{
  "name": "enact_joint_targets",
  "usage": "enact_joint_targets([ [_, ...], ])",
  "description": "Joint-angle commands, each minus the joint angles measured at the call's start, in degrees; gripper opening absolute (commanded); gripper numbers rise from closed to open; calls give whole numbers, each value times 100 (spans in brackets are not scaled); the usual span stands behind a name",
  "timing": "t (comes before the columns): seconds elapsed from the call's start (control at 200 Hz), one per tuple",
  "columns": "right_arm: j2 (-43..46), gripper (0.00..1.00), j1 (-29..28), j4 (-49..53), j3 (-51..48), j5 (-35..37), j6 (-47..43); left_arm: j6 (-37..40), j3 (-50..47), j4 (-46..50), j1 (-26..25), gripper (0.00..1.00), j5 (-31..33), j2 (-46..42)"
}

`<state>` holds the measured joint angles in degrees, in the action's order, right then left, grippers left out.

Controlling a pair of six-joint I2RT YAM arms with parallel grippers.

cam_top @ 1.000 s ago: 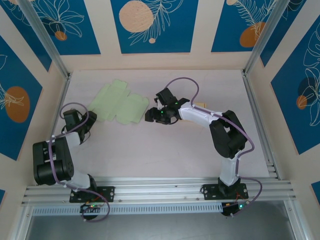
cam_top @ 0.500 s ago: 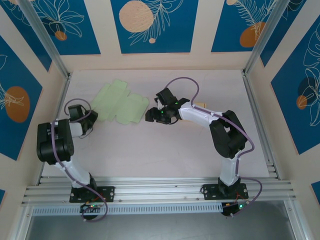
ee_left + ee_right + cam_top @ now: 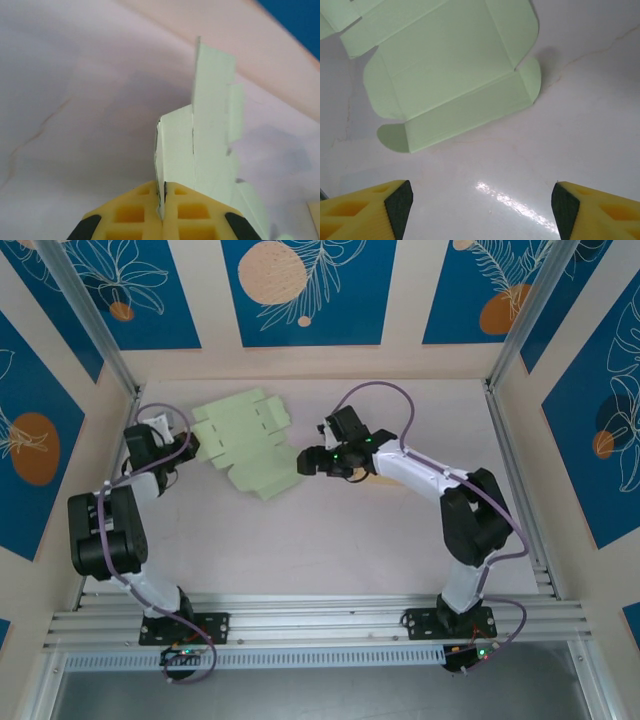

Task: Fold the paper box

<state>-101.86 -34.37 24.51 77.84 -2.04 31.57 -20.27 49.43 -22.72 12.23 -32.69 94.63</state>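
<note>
The left fingers (image 3: 142, 217) were clenched on a thin edge of the paper box (image 3: 212, 120). The box was an unfolded sheet. It stood up just ahead of these fingers, with one flap rising beyond the tips and the rest sloping down to their right toward the bench (image 3: 75, 100). The right fingers (image 3: 367, 210) were released, wide apart with nothing between them. The other end of the box lay flat ahead of them, apart from both tips.

The step in hand seemed to be swinging the whole sheet round to lie another way on the bench. To do this well, the left grip should probably stay near the edge and turn gently, because such thin card may buckle. For a later fold, the right fingers would need to press the wide middle panel flat, close beside a crease.

The box was pale green card, matt and thin, with straight pressed creases, rounded tuck flaps and small notches. The bench looked smooth and pale, a little glossy, with faint hairline marks.
</note>
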Motion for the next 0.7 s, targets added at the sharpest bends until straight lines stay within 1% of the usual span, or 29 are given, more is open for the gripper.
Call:
enact_joint_targets([
  [0.0, 388, 81, 206, 201, -174, 1, -413, 1410, 142, 351, -56, 0, -1566, -339],
  [0.16, 832, 90, 542, -65, -513, -255, -750, 2209, -2, 694, -132, 0, -2844, -669],
  [0.26, 1049, 95, 724, -338, -701, -486, -1072, 2767, -106, 963, -261, 0, -3517, -910],
  [0.315, 1121, 100, 858, -449, -755, -670, -1236, 3132, -113, 1258, -344, 0, -3742, -1052],
  [0.385, 1155, 99, 1028, -573, -812, -927, -1457, 3617, -83, 1663, -433, 0, -4044, -1184],
  [0.535, 1134, 99, 1265, -761, -974, -1390, -1966, 4090, -11, 1954, -558, 0, -4559, -1262],
  [0.695, 1309, 100, 1395, -887, -1324, -1641, -2268, 5162, 458, 3321, -625, 0, -4861, -1147],
])
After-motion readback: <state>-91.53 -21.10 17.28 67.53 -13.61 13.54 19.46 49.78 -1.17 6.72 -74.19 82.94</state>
